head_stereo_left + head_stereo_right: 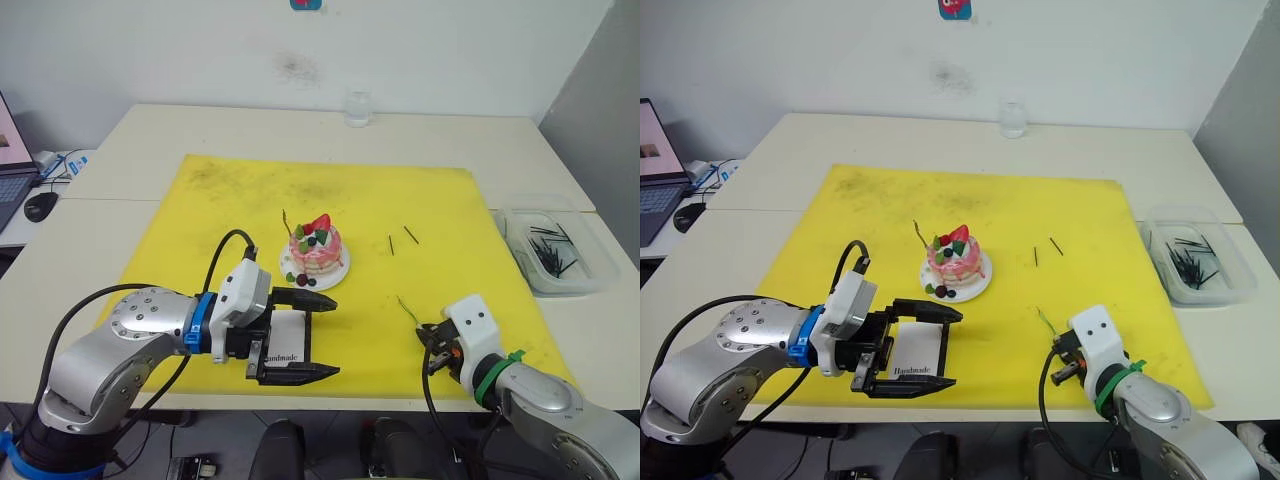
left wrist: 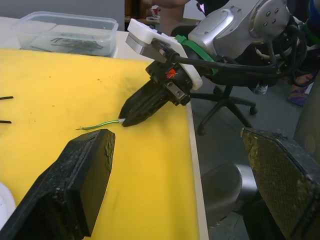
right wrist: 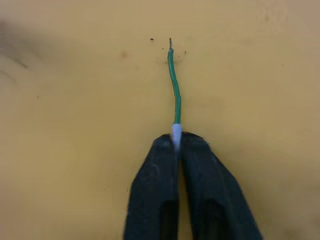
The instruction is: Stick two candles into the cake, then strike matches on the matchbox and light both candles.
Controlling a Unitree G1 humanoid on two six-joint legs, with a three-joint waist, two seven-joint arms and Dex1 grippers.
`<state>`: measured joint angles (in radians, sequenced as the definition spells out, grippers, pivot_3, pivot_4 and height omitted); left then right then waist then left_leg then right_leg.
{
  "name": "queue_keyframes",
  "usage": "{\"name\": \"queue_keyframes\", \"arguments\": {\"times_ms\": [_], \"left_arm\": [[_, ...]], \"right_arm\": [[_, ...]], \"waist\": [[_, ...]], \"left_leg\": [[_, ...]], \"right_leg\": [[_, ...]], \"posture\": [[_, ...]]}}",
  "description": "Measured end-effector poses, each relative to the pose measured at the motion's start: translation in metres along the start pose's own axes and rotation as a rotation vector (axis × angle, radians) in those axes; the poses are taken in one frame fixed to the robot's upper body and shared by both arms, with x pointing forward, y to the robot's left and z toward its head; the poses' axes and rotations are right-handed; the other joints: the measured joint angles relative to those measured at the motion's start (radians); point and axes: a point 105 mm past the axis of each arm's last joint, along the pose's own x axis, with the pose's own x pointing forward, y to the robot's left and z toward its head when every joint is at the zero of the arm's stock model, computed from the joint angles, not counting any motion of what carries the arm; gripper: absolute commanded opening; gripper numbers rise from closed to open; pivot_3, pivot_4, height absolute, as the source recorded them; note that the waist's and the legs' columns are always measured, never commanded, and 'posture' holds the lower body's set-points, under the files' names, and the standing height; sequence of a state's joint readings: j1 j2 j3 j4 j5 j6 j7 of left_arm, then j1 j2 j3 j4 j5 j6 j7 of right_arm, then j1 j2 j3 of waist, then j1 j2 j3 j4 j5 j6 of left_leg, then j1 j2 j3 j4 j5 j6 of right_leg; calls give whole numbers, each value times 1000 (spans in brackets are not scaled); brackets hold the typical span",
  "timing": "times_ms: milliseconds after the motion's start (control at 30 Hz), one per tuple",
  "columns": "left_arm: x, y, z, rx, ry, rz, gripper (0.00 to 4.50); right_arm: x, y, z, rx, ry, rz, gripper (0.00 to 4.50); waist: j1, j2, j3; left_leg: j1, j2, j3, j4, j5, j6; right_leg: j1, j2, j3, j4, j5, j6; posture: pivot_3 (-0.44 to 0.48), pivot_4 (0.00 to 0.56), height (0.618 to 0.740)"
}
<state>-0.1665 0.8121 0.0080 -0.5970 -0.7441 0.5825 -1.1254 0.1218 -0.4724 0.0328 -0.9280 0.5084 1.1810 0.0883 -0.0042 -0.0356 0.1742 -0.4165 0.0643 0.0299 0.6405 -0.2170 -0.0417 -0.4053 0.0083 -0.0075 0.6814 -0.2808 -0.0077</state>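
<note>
The pink cake (image 1: 316, 250) sits on its white plate (image 1: 339, 272) mid-mat, and one thin candle (image 1: 286, 221) leans up from its left side. At the mat's front right my right gripper (image 1: 428, 334) is shut on the white end of a second, green candle (image 3: 174, 85), which points away over the yellow mat (image 1: 230, 210). My left gripper (image 1: 335, 336) is open wide in front of the cake. The white matchbox (image 1: 287, 340) lies on the mat below its raised fingers; they do not touch it. Two dark matches (image 1: 391, 245) lie right of the cake.
A clear plastic tub (image 1: 557, 250) of dark matches stands off the mat at the right. A glass (image 1: 358, 108) is at the table's far edge. A laptop and mouse (image 1: 41, 206) sit at the far left. The table's front edge runs just below both grippers.
</note>
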Motion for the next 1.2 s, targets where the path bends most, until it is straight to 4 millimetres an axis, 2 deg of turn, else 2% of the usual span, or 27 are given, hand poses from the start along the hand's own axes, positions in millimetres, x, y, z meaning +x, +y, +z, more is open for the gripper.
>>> {"name": "queue_keyframes", "arguments": {"times_ms": [133, 200, 300, 400, 500, 600, 767, 900, 1200], "left_arm": [[0, 0, -1, -3, -2, 2, 4500], [1, 0, -1, -3, -6, 1, 4500], [2, 0, 0, -1, -15, -2, 4500], [5, -1, 0, -2, -17, -20, 4500], [7, -2, 2, 3, -20, -40, 4500], [10, -5, 5, -15, -31, -78, 4500], [14, -7, 10, -20, -46, -116, 4500], [21, -9, 11, -21, -63, -144, 4500], [25, -7, 15, -9, -74, -147, 4500]], "right_arm": [[-2, -2, 5, 36, -4, 5, 21], [-7, -10, 18, 34, -38, 0, 21], [-21, -27, 38, -50, -70, -6, 21], [-35, -48, 39, -138, -5, 4, 21], [-48, -70, 30, -189, 85, 14, 21], [-60, -86, 5, -249, 218, 75, 21], [-69, -99, -5, -246, 223, 122, 21], [-75, -109, -22, -244, 268, 131, 21], [-81, -127, -36, -215, 336, 126, 21]], "waist": [[0, 0, 0], [0, 0, 0], [0, 0, 0], [5, 1, 0], [6, 0, 0], [5, 0, 0], [0, 1, 0], [2, 1, 0], [2, 1, 0]], "left_leg": [[0, 0, 0, 0, 0, 0], [0, 0, 0, 0, 0, 0], [0, -1, 0, 1, 0, 0], [-1, -2, 1, 1, 0, 0], [-1, -2, 2, 1, 0, 0], [-1, -1, 2, 1, 0, 0], [0, -1, 1, 2, 0, 0], [0, -1, 1, 4, 0, 0], [0, -1, 2, 4, 0, 0]], "right_leg": [[0, 0, 0, 0, 0, 0], [0, 0, 0, 0, 0, 0], [0, 2, 0, 0, 0, 0], [1, 2, 0, -1, 0, 0], [1, 2, -1, -1, 0, 0], [1, 3, -1, -1, 0, -1], [1, 4, -1, 1, 0, 0], [2, 4, -1, 1, 0, 0], [2, 4, 0, 1, 0, 1]], "posture": [[0, 150, 740], [0, 150, 740], [0, 150, 740], [0, 150, 740], [0, 150, 740], [0, 150, 740], [0, 150, 740], [0, 150, 740], [0, 150, 740]]}}
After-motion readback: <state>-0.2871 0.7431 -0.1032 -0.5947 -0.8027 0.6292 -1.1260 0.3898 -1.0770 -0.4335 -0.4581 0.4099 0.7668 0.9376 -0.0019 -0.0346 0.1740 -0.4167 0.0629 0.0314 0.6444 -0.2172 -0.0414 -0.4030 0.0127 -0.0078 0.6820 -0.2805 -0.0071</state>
